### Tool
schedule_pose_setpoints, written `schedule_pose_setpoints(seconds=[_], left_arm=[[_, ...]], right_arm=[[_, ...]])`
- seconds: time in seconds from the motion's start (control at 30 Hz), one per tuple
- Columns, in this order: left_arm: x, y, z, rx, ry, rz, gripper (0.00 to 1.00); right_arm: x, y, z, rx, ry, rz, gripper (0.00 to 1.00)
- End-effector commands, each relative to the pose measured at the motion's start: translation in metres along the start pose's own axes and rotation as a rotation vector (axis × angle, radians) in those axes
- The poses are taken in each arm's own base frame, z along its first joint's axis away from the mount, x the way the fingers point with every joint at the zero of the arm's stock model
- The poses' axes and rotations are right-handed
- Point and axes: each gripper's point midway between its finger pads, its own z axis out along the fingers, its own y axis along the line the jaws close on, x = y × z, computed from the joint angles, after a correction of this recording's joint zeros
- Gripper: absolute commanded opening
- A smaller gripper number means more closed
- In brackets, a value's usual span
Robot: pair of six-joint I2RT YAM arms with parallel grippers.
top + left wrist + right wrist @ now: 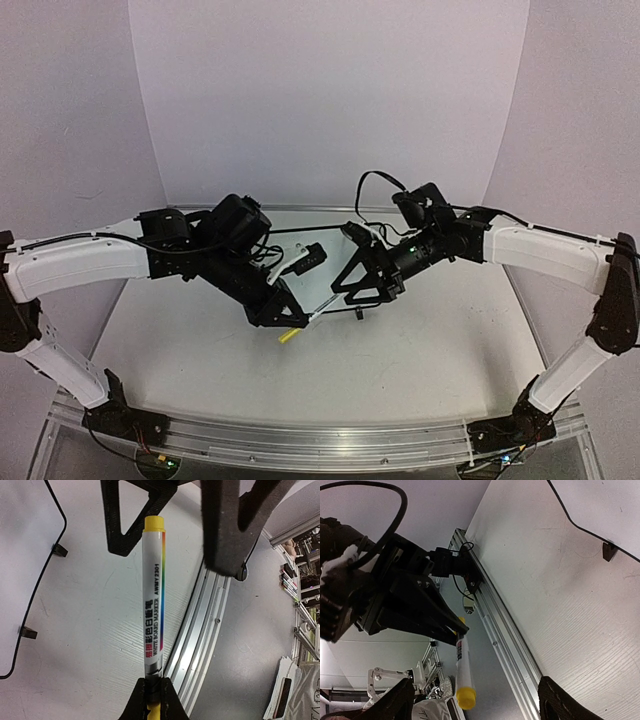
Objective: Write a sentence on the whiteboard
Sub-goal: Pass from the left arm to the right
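Observation:
The whiteboard (20,555) lies flat on the table, showing a thin black frame and black clip feet. A corner of the whiteboard (605,505) also appears in the right wrist view. No sentence shows on the parts of it in view. My left gripper (152,695) is shut on the lower end of a white marker (152,595) with a rainbow stripe. The marker's yellow cap (154,524) points at my right gripper (480,705), which is open. The yellow cap (465,696) hangs between those spread fingers, touching neither. Both grippers meet above the table's middle, left gripper (290,318) beside right gripper (362,290).
An aluminium rail (200,630) runs along the table's edge, and the same rail (505,645) crosses the right wrist view. Beyond it stand shelves and clutter off the table. White backdrop walls (330,100) close the back and sides.

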Motion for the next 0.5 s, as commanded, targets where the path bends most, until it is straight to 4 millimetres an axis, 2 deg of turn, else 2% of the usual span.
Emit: schedule_pose_setpoints(seconds=[0.0,0.13,0.47], left_arm=[[-0.015,-0.020,0.001,0.067,0.001,0.083,0.00],[-0.015,-0.027,0.010,0.100,0.039,0.102,0.00],[-0.016,-0.026,0.022,0.107,0.075,0.111,0.00]], right_arm=[[0.004,0.007,0.007,-0.049,0.041,0.007,0.81],[0.014,0.003,0.016,-0.061,0.081,0.019,0.80],[0.034,0.001,0.034,-0.092,0.161,0.030,0.78]])
